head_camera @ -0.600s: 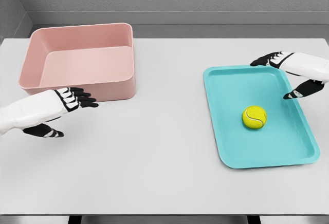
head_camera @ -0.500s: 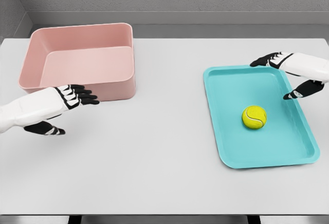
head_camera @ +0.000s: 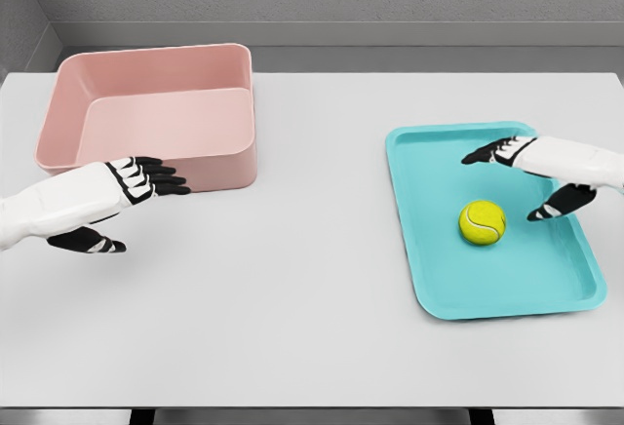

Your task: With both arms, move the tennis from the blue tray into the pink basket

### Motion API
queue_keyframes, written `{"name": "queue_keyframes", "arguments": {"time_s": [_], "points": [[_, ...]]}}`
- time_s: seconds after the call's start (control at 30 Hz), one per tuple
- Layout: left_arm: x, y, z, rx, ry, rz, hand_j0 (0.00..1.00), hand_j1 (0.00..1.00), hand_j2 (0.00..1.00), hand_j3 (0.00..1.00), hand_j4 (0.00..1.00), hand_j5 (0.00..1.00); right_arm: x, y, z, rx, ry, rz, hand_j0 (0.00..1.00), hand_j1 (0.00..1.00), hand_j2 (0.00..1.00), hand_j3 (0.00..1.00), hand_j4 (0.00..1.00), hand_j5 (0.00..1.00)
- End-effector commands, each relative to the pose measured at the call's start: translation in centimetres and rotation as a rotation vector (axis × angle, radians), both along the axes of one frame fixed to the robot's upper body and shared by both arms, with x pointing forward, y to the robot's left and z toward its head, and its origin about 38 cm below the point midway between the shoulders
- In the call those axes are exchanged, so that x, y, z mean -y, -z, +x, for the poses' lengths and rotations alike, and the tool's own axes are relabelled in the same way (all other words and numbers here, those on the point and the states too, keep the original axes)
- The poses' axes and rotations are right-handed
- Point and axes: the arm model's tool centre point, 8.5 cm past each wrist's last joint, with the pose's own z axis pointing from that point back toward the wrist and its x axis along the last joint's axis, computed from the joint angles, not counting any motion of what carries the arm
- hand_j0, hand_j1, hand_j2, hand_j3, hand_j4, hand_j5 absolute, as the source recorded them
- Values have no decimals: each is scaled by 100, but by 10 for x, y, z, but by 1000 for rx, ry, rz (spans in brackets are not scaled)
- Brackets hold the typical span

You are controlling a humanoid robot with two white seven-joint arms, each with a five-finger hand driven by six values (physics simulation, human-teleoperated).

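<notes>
A yellow tennis ball [head_camera: 483, 221] lies in the middle of the blue tray [head_camera: 429, 269] on the right side of the table. My right hand [head_camera: 522, 176] hovers over the tray just behind and right of the ball, fingers spread, thumb pointing down toward it, holding nothing. The pink basket [head_camera: 146, 167] stands at the back left with nothing inside. My left hand [head_camera: 132, 201] is held open in front of the basket's near wall, fingertips pointing right, close to the wall.
The white table [head_camera: 292, 289] stretches wide between basket and tray. A grey wall runs along the back edge.
My right hand has moved down and left over the tray, closer to the ball. The left hand has drifted slightly up toward the basket wall.
</notes>
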Motion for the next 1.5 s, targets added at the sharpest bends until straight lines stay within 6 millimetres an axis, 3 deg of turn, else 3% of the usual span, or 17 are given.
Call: {"name": "queue_keyframes", "arguments": {"time_s": [0.0, 0.7, 0.8, 0.9, 1.2, 1.33, 1.47], "points": [[-1, -1, 0, -2, -2, -4, 100, 100, 100, 100, 100, 100, -6, 8, 0, -24, -10, 3, 100, 100, 100, 100, 100, 100], [3, 8, -3, -24, 11, 9, 100, 100, 100, 100, 100, 100, -22, 42, 2, -88, -52, -48, 100, 100, 100, 100, 100, 100], [3, 0, 5, 52, 22, 103, 100, 100, 100, 100, 100, 100, -21, 46, 1, -101, -49, -54, 100, 100, 100, 100, 100, 100], [7, -8, 12, 109, 30, 138, 100, 100, 100, 100, 100, 100, -24, 49, 1, -106, -56, -54, 97, 97, 97, 97, 97, 97], [12, 0, 10, 92, 36, 123, 100, 100, 100, 100, 100, 100, -22, 50, 0, -107, -58, -66, 83, 83, 83, 83, 83, 83], [11, 0, 9, 90, 36, 125, 100, 100, 100, 100, 100, 100, -23, 50, 0, -109, -58, -67, 82, 82, 82, 82, 82, 82], [11, 0, 9, 89, 35, 123, 100, 100, 100, 100, 100, 100, -21, 51, 0, -110, -54, -69, 70, 70, 70, 70, 70, 70]]}}
